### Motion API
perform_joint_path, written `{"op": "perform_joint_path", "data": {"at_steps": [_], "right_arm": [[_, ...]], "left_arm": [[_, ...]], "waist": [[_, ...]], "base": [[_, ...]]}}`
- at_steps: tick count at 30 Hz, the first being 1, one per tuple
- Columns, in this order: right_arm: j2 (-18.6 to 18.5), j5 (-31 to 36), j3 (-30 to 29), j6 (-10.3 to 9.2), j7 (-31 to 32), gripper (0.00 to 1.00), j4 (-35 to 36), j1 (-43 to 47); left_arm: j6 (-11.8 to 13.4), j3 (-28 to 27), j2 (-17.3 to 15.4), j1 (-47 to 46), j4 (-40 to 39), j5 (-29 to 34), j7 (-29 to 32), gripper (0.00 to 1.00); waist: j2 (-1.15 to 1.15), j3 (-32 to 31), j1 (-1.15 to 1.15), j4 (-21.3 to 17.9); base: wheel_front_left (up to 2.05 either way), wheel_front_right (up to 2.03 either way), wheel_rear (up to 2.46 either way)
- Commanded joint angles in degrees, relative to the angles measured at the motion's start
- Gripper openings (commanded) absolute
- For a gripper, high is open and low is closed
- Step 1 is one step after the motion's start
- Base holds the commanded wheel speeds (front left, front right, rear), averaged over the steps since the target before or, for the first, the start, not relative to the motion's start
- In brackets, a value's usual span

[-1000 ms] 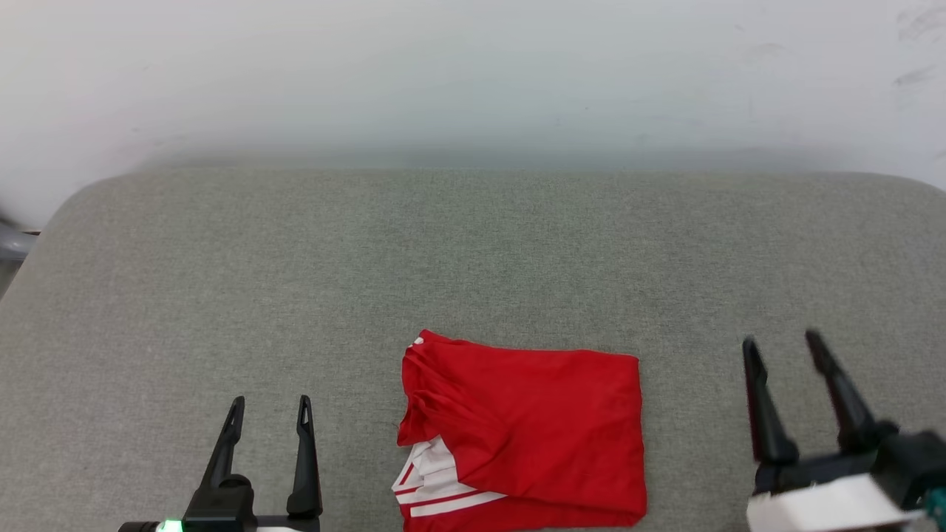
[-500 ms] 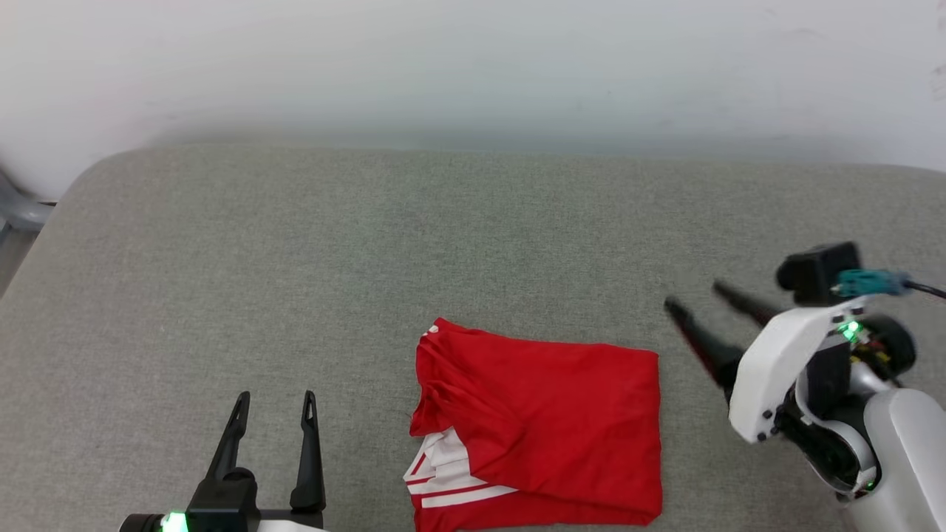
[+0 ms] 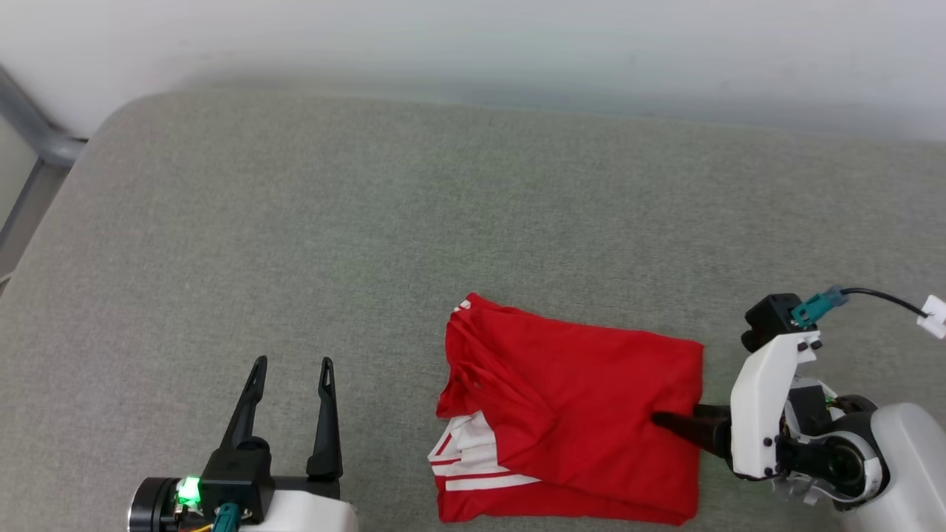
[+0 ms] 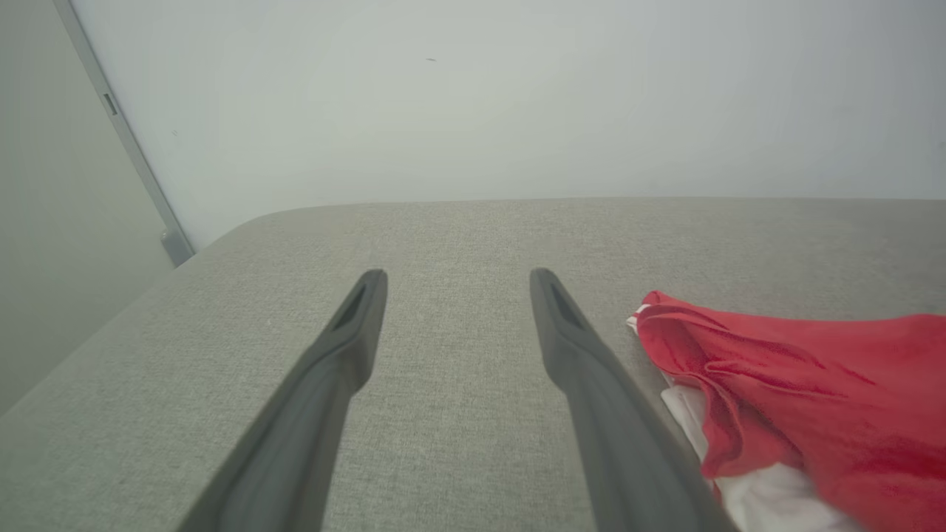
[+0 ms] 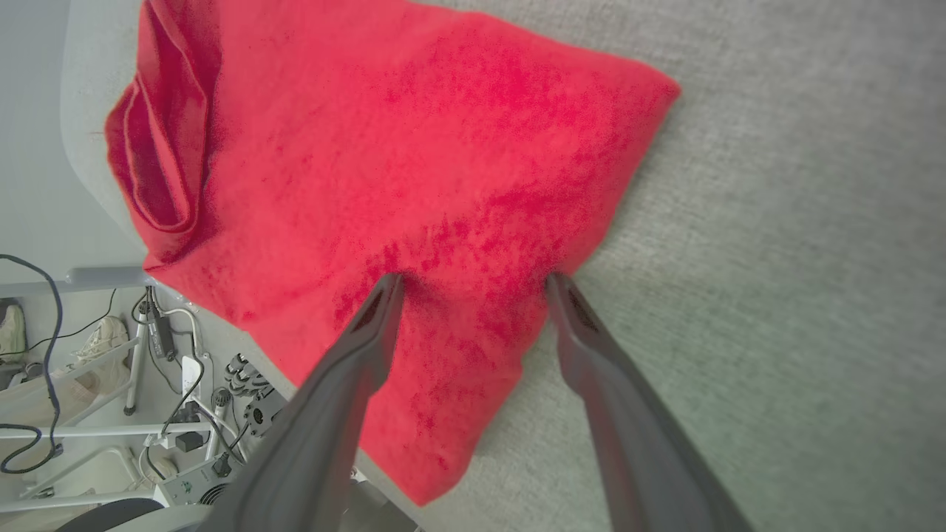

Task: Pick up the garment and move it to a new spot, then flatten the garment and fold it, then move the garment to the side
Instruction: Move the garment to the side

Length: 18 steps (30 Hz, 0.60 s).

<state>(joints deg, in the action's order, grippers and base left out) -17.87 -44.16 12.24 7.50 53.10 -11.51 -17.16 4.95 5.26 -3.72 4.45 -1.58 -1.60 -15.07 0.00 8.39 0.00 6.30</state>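
Right pincer [image 5: 473, 279] spread wide over the folded garment's [image 3: 576, 399] right edge: one fingertip on red cloth, the other at the hem. Garment lies flat at the near side of the grey fabric surface [image 3: 369, 222]. Left pincer [image 3: 290, 362] wide too, left of the garment, not touching.

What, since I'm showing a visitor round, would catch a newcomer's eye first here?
The folded red garment, lying near the front of the grey cushion. The right gripper reaches over its right edge, open, one finger on the cloth; the left gripper sits open, apart, to its left.
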Motion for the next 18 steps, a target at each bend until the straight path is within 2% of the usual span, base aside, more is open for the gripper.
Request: {"op": "perform_joint_path", "data": {"at_steps": [1,10,15,16,17,18], "right_arm": [[0.74,0.27,0.23,-0.04,-0.31,1.00,-0.86,-0.14],[1.39,1.70,4.67,-0.06,-0.79,1.00,-6.05,1.98],[0.78,1.33,6.67,-0.08,-4.25,1.00,-6.40,1.21],[0.47,1.05,7.04,-0.08,-4.68,0.72,-6.42,0.96],[0.20,0.83,7.36,-0.08,-5.31,0.00,-6.31,0.67],[-0.11,0.54,7.64,-0.08,-5.78,0.00,-6.19,0.30]], "left_arm": [[-0.11,0.44,0.10,-1.25,0.12,0.12,-0.11,1.00],[0.02,0.43,0.47,-2.89,0.56,-0.41,-0.11,1.00],[-0.05,0.22,0.60,-3.44,0.77,-0.30,-0.11,1.00],[-0.05,0.18,0.62,-3.54,0.86,-0.27,-0.11,1.00],[-0.04,0.15,0.64,-3.60,0.94,-0.24,-0.11,1.00],[-0.04,0.18,0.66,-3.62,1.02,-0.20,-0.11,1.00]], "waist": [[0.00,2.23,0.00,1.73],[0.00,5.30,0.00,3.52],[0.00,5.88,0.00,3.53],[0.00,5.86,0.00,3.49],[0.00,5.80,0.00,3.39],[0.00,5.68,0.00,3.28]], "base": [[0.00,0.00,0.00],[0.00,0.00,0.00],[0.00,0.00,0.00],[0.00,0.00,0.00],[0.00,0.00,0.00],[0.00,0.00,0.00]]}}
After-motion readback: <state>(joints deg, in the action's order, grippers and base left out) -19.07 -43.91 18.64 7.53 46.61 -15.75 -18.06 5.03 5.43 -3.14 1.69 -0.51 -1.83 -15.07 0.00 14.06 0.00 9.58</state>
